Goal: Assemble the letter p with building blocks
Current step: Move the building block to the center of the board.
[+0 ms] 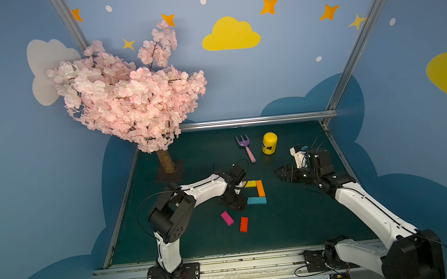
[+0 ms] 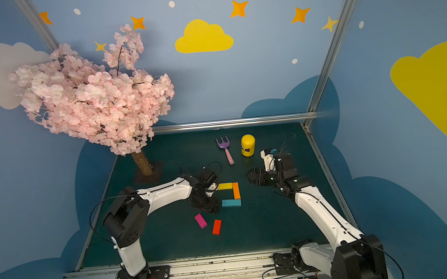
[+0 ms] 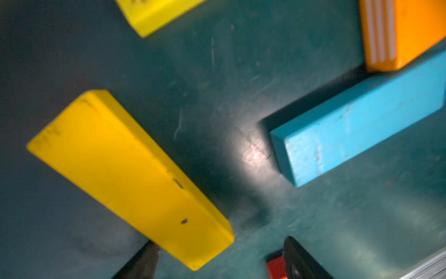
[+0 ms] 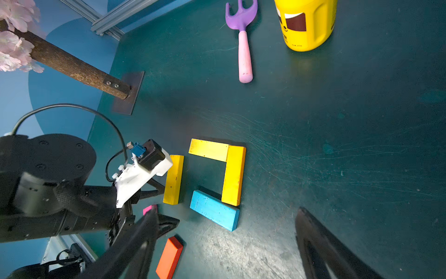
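Four blocks form a square loop of the letter p: a yellow block (image 4: 208,149), an orange block (image 1: 260,188), a teal block (image 1: 256,200) and a second yellow block (image 3: 130,178). That second one lies flat just beyond my open left gripper (image 3: 222,241), touched by neither finger; in both top views the left gripper (image 1: 232,202) hides it. The magenta block (image 1: 227,218) and red block (image 1: 244,224) lie loose nearer the front. My right gripper (image 1: 278,174) hovers open and empty to the right of the loop.
A purple toy fork (image 1: 244,146) and a yellow jar (image 1: 269,143) stand behind the blocks. A pink blossom tree (image 1: 129,99) rises from a base plate (image 1: 168,173) at the back left. Metal rails edge the mat.
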Motion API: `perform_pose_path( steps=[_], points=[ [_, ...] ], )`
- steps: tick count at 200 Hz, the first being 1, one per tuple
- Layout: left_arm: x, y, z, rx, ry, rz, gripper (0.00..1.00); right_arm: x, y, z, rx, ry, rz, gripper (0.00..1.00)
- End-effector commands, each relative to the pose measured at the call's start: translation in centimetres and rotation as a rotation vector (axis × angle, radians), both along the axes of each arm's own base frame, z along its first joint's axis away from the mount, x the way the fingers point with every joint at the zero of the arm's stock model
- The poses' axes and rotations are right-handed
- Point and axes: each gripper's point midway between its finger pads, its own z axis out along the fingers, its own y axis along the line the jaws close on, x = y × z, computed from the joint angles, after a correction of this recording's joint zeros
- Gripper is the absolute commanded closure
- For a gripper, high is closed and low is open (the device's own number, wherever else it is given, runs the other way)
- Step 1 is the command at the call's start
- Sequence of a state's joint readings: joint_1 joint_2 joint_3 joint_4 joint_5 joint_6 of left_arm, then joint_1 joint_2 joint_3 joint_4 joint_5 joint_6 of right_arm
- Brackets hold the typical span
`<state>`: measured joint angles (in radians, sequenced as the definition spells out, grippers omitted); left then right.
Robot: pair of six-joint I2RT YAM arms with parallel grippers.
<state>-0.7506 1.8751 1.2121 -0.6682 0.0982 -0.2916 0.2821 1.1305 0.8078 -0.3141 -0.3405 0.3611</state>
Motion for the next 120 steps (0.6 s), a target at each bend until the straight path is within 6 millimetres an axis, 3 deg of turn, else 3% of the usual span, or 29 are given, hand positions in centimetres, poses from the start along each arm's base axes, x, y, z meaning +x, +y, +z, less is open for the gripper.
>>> perform_pose_path(
  steps=[1,25,67,120],
  points=[
    [-2.1,2.7,-4.2,0.122,0.090,0.018,0.00,0.0,0.0,1.8,0.009,-0.040,0.007,0.11],
    [-0.4,2.6,-2.7,0.124,0.019,0.015,0.00,0.2,0.1,2.2,0.017,-0.049,0.010,0.11],
    [2.5,2.7,-1.8,0.073,-0.020,0.059,0.00,0.4,0.6,2.8,0.038,-0.056,0.028,0.11],
    [3.5,3.5,-1.2,0.051,-0.053,0.124,0.04,0.3,0.8,2.7,0.046,-0.054,0.034,0.11]
  ],
)
